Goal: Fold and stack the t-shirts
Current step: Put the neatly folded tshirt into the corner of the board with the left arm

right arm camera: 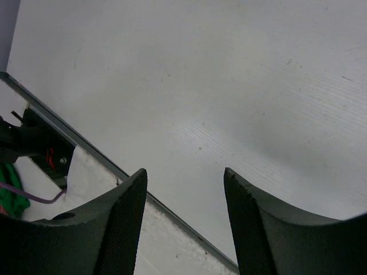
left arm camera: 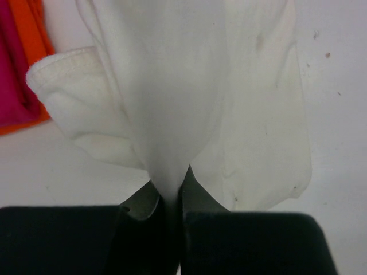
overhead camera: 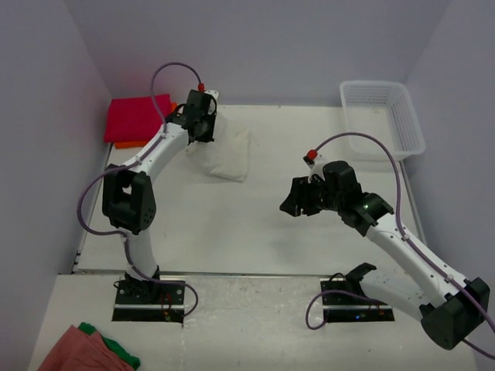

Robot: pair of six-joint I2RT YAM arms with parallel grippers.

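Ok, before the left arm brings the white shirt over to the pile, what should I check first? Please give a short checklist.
1. Left gripper shut on the cream-white shirt: ok, the cloth is pinched tight.
2. Cream-white shirt folded neatly: cannot tell, one sleeve hem sticks out to the side.
3. Magenta shirt lying flat on the orange shirt: ok.
4. Right gripper open and holding nothing: ok.
5. Right gripper away from the shirts, over bare table: ok.

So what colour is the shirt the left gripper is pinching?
Plain cream-white. The t-shirt shows best in the left wrist view.
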